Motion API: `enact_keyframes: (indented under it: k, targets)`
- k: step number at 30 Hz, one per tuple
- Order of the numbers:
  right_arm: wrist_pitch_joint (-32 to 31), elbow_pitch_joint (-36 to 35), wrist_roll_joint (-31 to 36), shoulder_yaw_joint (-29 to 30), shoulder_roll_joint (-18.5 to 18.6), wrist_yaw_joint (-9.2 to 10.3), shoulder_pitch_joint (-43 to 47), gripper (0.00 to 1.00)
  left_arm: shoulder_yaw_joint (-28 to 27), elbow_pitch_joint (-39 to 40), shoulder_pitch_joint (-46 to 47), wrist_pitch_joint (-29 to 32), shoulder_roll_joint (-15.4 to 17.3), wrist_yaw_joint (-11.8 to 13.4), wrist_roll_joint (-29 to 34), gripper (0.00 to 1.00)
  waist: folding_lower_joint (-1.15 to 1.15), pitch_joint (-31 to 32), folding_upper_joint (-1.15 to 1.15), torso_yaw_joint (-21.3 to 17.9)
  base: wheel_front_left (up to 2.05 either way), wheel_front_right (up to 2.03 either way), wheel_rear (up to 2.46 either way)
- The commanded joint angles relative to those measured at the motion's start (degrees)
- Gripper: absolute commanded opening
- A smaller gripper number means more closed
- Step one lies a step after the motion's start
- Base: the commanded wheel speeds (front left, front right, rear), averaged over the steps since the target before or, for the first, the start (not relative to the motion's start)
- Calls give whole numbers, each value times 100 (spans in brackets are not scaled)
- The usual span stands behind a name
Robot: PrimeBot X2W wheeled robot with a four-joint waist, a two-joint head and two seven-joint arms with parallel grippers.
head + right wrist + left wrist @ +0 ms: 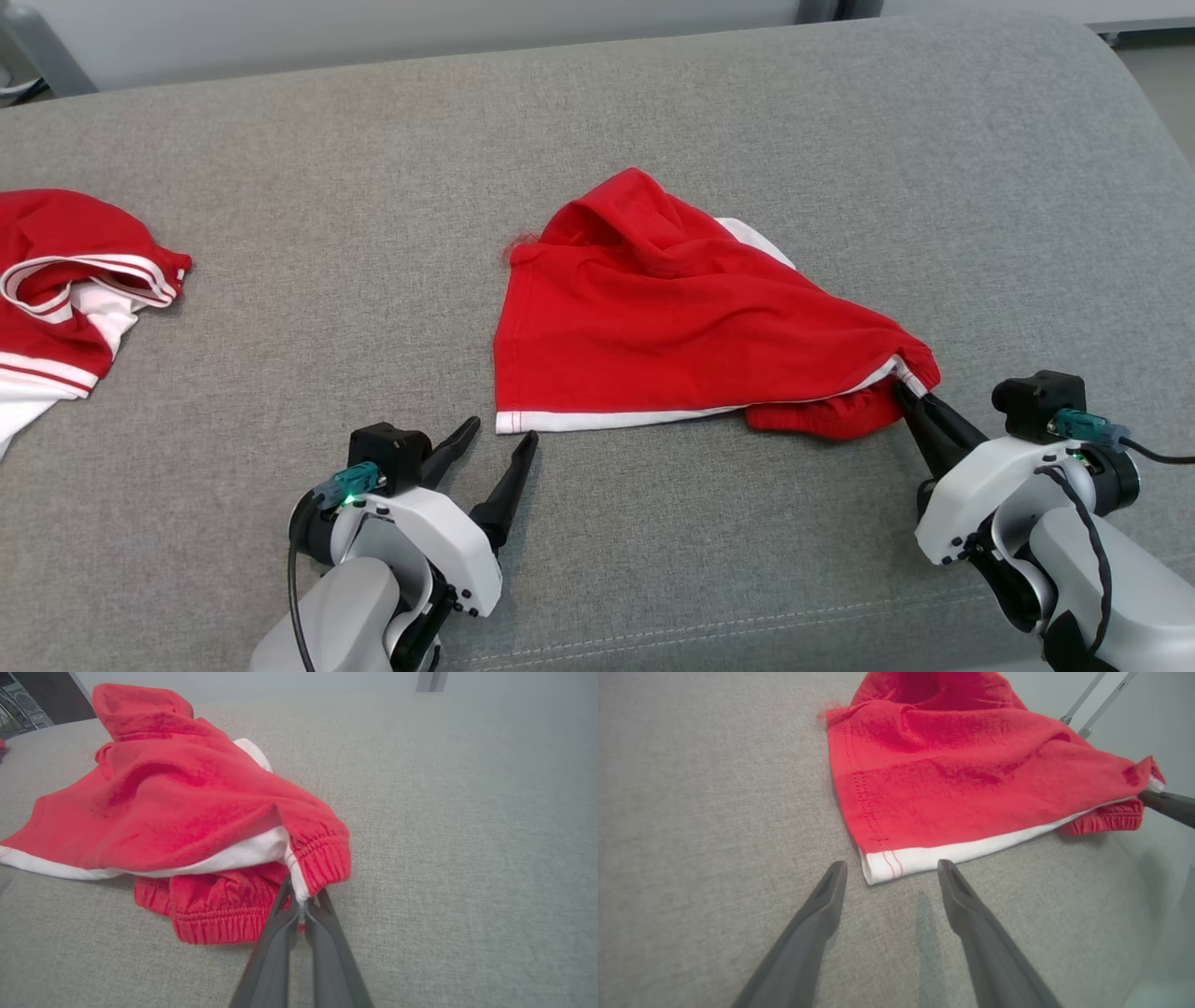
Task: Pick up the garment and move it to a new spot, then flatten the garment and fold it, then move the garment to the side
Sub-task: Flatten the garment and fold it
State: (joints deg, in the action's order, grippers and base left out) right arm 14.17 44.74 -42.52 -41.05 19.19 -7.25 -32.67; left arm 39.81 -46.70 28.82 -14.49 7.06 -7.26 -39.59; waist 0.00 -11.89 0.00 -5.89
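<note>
Your right claw (pixel 904 390) clamps one corner of the crumpled red, white-hemmed cloth garment (pixel 672 327) on the grey upholstered surface (pixel 280 280), anchoring it while your left claw (pixel 503 431) gapes empty beside the other, likely for flattening.

Over at the left, the second red-and-white garment (pixel 56 280) runs off the head view's edge, so its full shape can't be told. On the garment (pixel 672 327), the gathered waistband (pixel 219 914) lies half tucked under the upper layer. The pinched bit of hem vanishes between the closed tips of the right tool (pixel 301 898). The left wrist view cuts off the far fold.
</note>
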Motion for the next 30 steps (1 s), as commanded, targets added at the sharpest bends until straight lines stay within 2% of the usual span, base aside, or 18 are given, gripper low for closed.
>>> enact_keyframes:
  k: [1,15,24,27,30]
  targets:
    - [77,-90,-51,-54,42,-24,-38,0,-119,100,265,-51,133,-22,-86,100,0,-15,0,1,0,0,0]
    - [82,-170,-65,-80,-53,-24,-116,0,483,81,439,-51,321,-23,-738,100,0,-112,0,-114,0,0,0]
    - [83,-205,-29,-24,-92,-24,-100,0,675,183,565,-51,427,-23,-998,100,0,-157,0,-176,0,0,0]
    - [83,-212,-18,-15,-112,-24,-90,0,821,184,579,-51,464,-23,-1102,83,0,-161,0,-185,0,0,0]
    - [83,-222,-7,-16,-128,-24,-95,0,971,186,625,-51,512,-23,-1237,81,0,-173,0,-197,0,0,0]
